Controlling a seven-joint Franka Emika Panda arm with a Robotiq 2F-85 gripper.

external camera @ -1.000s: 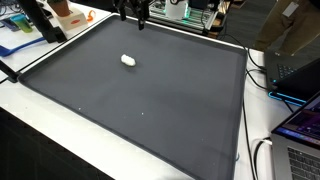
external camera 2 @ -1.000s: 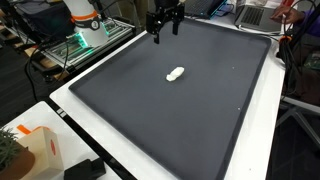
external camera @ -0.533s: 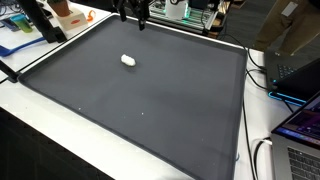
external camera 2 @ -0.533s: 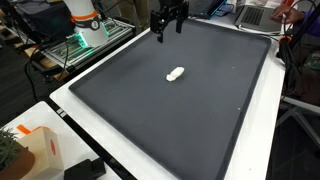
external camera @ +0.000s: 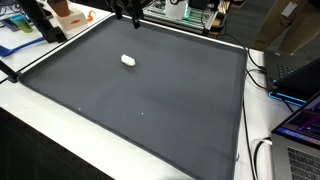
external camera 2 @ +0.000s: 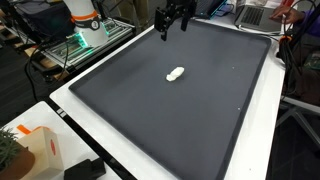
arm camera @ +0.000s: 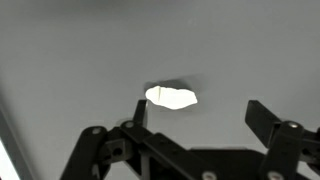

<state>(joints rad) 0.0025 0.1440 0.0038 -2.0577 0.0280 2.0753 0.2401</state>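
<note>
the gripper [external camera 2: 166, 30] hangs wide open over the dark mat's [external camera 2: 150, 125] far edge. the white lump [external camera 2: 175, 73] lies on the mat, well apart from it, with mat on every side.

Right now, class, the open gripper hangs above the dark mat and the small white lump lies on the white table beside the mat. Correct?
No: the lump lies on the mat itself, as both exterior views show. The open gripper does hang above the mat.
</note>
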